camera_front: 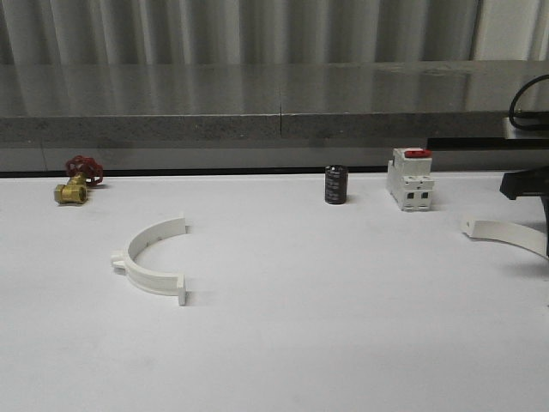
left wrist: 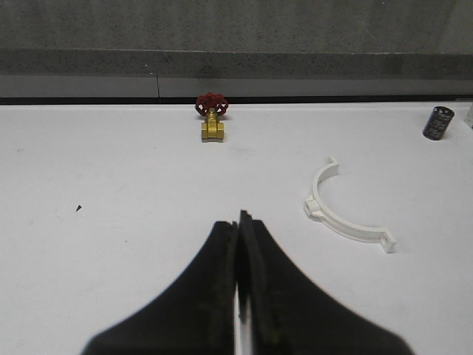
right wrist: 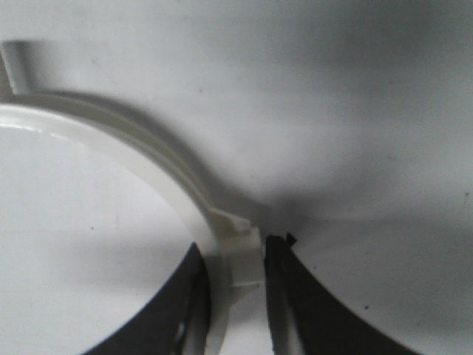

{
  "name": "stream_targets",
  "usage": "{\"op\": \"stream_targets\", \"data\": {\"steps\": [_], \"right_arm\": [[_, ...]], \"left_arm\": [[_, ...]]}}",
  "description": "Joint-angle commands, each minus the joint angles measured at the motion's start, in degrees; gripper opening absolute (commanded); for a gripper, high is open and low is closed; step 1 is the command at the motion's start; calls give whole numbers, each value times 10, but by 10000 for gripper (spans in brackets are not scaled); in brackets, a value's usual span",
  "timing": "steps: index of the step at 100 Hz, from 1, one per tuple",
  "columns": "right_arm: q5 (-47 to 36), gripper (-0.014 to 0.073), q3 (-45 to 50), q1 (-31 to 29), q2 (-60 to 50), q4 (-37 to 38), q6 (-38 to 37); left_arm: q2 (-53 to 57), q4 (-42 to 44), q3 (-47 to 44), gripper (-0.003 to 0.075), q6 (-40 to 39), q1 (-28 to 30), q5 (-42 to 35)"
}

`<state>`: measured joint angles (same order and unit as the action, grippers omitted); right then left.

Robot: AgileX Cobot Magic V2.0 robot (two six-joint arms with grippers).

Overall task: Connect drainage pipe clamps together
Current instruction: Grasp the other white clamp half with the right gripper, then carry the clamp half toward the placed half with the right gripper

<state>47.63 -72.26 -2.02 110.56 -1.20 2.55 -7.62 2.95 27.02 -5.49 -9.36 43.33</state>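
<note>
In the left wrist view the left gripper [left wrist: 240, 244] hangs over bare white surface [left wrist: 111, 244] with its two dark jaws pressed together, nothing between them. Just beyond it and off to one side lies a white half-ring clamp [left wrist: 340, 211], flat on the surface with its lug on the outer curve and a small tab at each end.

From the front, that same half-ring clamp [camera_front: 153, 260] sits in the near left-centre of the surface [camera_front: 326, 326], its open side facing right and its outer lug pointing left. It lies alone, well apart from everything else.

Further right, at the frame's edge, the second half-ring clamp [camera_front: 508, 234] juts in from the right, one tabbed end pointing left; from here I cannot tell whether it touches the surface. The right wrist view shows it close: the right gripper [right wrist: 235, 285] has its jaws clamped on the second half-ring clamp [right wrist: 148, 166] at the outer lug, one dark jaw inside the arc and one outside, the white band curving away to a tab at its far end. A dark part of the right arm [camera_front: 525, 184] shows just behind it in the front view.

Along the far edge of the surface stand three more things: a brass valve with a red handwheel [camera_front: 75, 183] at far left, a small dark cylinder [camera_front: 335, 184] near the centre, and a white breaker with a red switch [camera_front: 409, 179] just to its right. Behind them runs a grey stone ledge [camera_front: 257, 103].
</note>
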Motion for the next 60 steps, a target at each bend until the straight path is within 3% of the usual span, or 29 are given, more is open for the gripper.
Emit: {"op": "stream_targets", "data": {"steps": [1, 22, 60], "right_arm": [[8, -36, -24, -2, -29, -17, 5], [33, -36, -57, 55, -58, -28, -26], [66, -36, -145, 244, -46, 19, -248]], "left_arm": [[-6, 1, 14, -21, 0, 0, -41], [-6, 1, 14, -21, 0, 0, -41], [-6, 1, 14, -21, 0, 0, -41]]}}
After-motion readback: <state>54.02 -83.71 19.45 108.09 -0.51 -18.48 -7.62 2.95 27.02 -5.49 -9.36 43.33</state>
